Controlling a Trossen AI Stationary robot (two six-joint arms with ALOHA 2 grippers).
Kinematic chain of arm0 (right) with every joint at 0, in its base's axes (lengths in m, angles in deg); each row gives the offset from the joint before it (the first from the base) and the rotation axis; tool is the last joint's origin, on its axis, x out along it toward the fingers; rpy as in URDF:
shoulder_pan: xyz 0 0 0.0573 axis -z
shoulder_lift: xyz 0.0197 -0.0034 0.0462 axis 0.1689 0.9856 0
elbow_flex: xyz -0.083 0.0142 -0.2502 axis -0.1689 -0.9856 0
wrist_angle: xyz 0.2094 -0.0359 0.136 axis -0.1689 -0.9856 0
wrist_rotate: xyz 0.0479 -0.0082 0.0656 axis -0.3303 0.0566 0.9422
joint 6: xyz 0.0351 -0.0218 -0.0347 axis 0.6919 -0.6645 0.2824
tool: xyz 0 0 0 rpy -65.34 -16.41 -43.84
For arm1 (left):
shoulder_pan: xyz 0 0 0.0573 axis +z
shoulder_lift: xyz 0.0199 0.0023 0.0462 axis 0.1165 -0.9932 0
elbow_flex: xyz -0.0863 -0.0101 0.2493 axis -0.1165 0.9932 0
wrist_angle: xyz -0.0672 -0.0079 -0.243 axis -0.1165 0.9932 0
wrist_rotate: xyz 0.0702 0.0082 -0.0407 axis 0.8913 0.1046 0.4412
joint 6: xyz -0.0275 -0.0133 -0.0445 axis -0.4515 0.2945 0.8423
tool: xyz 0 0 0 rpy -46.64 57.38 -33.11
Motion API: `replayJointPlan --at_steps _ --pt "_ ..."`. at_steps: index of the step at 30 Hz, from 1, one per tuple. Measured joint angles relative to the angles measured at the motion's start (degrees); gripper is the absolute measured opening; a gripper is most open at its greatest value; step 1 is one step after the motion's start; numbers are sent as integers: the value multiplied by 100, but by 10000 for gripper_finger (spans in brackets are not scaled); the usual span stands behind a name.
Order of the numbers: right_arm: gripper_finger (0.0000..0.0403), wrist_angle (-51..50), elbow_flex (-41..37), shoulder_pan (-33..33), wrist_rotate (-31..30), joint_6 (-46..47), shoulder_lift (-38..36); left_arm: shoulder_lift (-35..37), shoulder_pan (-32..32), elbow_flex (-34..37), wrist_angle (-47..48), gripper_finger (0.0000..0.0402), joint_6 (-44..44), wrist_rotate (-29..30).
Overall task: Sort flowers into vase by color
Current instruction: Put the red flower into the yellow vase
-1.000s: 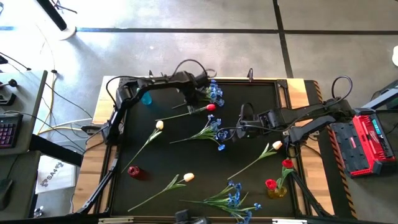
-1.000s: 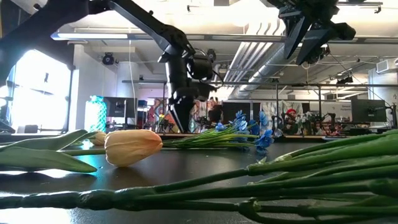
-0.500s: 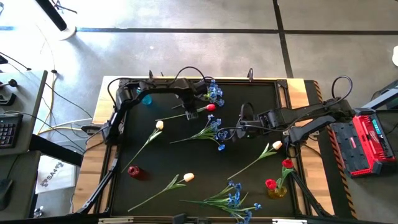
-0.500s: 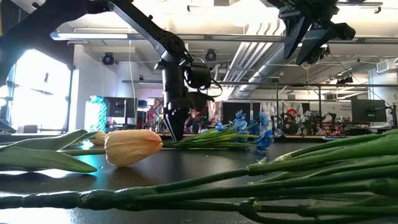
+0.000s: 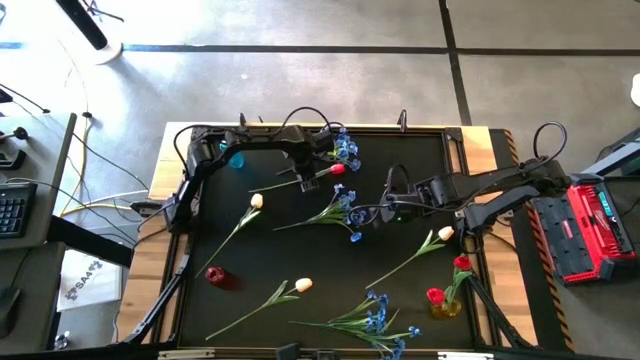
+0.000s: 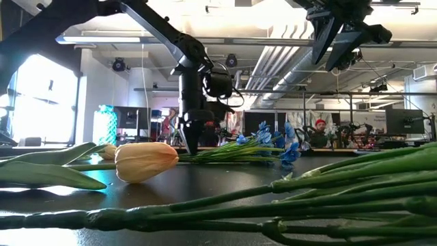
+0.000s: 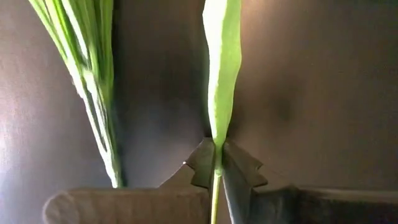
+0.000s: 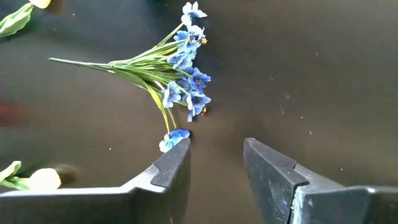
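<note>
left pincer (image 7: 216, 167) clamped on red tulip (image 5: 338, 171) stem

robotics lab: monitors (image 6: 404, 121), exposed ceiling ducts (image 6: 270, 65)

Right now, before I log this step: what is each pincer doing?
Left pincer: shut on the red tulip's thin green stem.
Right pincer: open, empty.

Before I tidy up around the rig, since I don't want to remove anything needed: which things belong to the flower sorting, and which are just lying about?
Job:
red tulip, clamped in the left gripper
cream tulips
blue sprays
yellow vase
red vase
blue vase

Lying about:
red case
keyboard
</note>
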Motion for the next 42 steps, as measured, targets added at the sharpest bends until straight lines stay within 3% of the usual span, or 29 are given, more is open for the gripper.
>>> replayJointPlan --at_steps 5,11,17,21,25,30,34,38,42 --pt "137 37 325 -118 -242 -6 -221 220 2 -327 328 3 -101 -172" --pt "137 -16 669 -378 -994 -202 -675 848 -17 -344 22 1 -46 -1134" --pt "137 38 700 -460 -1128 -242 -956 1635 -217 -348 -408 1 100 -1776" --pt "138 684 700 -456 -1502 -597 -945 2138 -470 -353 -840 0 206 -1846" --pt "144 2144 701 -456 -2179 -2162 -912 2477 -723 -355 -1453 0 599 -2062" --pt "177 3420 708 -447 -2183 -3583 -905 2597 -1044 -357 -2679 0 1326 -2127" --pt "209 2970 705 -454 -2248 -3387 -1000 2588 -1251 -355 -3511 0 1817 -2164" --pt "225 2364 704 -689 -2900 -3142 -1288 2588 -1378 -355 -4160 0 2097 -2156" --pt "226 2602 704 -803 -2735 -3583 -1471 2535 -1454 -362 -4632 0 2360 -2069"
